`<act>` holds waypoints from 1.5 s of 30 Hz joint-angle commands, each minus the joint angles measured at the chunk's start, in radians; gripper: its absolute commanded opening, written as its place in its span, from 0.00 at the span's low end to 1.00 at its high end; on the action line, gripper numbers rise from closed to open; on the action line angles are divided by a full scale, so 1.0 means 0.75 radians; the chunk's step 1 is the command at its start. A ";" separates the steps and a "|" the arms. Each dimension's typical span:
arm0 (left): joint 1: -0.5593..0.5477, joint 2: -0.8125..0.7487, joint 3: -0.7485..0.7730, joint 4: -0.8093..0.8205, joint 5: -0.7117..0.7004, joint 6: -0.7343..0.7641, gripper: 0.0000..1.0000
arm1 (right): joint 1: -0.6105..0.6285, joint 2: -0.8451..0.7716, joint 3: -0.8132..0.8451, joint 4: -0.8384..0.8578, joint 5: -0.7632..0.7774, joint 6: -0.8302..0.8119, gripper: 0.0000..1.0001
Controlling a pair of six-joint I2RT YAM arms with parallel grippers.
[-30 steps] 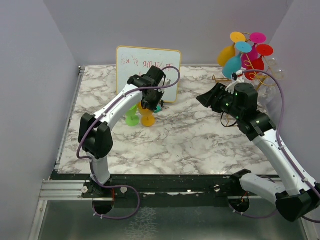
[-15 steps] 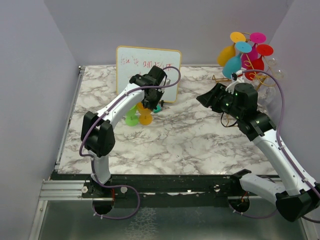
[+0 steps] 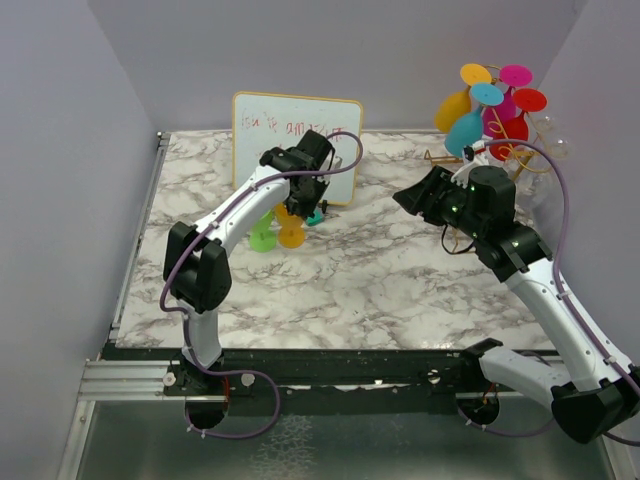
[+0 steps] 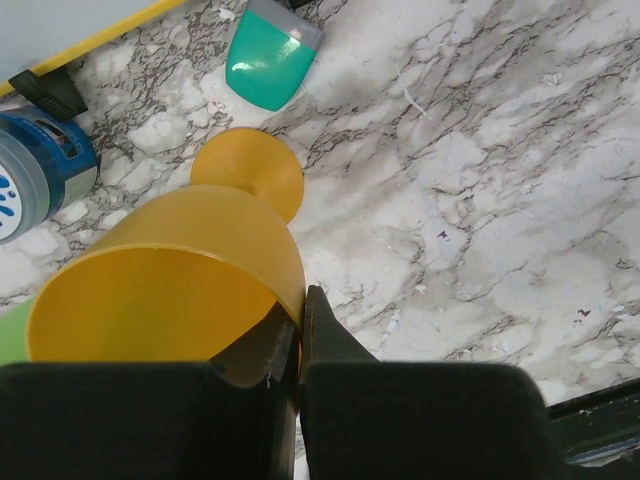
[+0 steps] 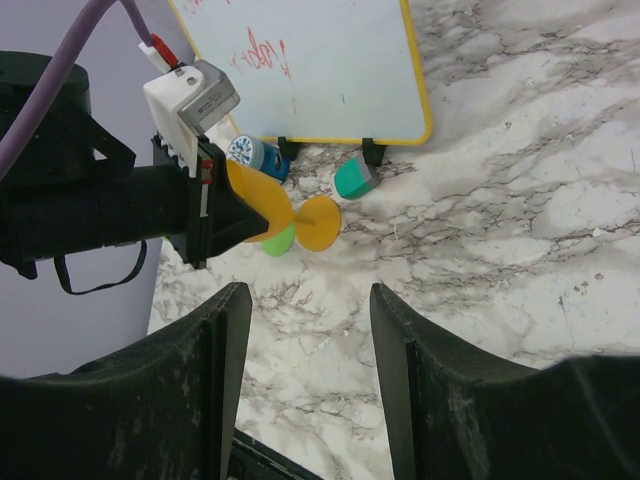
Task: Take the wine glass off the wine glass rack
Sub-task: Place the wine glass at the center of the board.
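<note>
The orange wine glass [image 4: 180, 270] is off the wine glass rack [image 3: 437, 156]. It is clamped at its rim by the left gripper [image 4: 300, 300] and held upright near the whiteboard [image 3: 295, 125]. Contact of its foot with the table [image 3: 400, 290] cannot be told. Release is judged outstanding. The right gripper [image 5: 305, 295] is spread and empty.

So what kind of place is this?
Likely a robot test bench, not a home: two arms bolted to a marble-look table, plain walls boxing it in, a handwritten whiteboard at the back.
</note>
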State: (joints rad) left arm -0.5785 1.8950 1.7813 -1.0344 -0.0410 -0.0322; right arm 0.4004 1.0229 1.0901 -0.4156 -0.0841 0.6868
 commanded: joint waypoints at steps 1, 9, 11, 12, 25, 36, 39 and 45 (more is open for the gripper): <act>-0.010 0.021 0.058 0.013 0.052 0.007 0.00 | 0.004 0.012 0.007 -0.025 0.012 -0.017 0.56; -0.007 0.029 0.032 0.023 -0.051 0.007 0.00 | 0.004 0.023 0.019 -0.025 -0.012 -0.023 0.57; -0.007 0.014 0.013 0.051 -0.040 -0.003 0.00 | 0.003 0.030 0.025 -0.038 -0.009 -0.027 0.57; -0.007 0.005 0.001 0.070 -0.036 -0.012 0.00 | 0.003 0.033 0.026 -0.041 -0.010 -0.029 0.57; -0.001 -0.004 -0.004 0.086 -0.055 -0.031 0.18 | 0.003 0.029 0.020 -0.036 -0.017 -0.028 0.57; -0.001 -0.044 0.005 0.080 -0.112 0.003 0.27 | 0.004 0.036 0.032 -0.043 -0.025 -0.028 0.57; -0.001 -0.045 0.004 0.064 -0.137 0.028 0.27 | 0.004 0.034 0.036 -0.045 -0.025 -0.027 0.57; -0.001 -0.029 0.009 0.035 -0.188 0.080 0.25 | 0.003 0.033 0.034 -0.044 -0.027 -0.020 0.57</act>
State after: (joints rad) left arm -0.5781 1.9003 1.7889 -0.9806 -0.1272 -0.0166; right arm 0.4004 1.0466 1.0901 -0.4213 -0.0917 0.6792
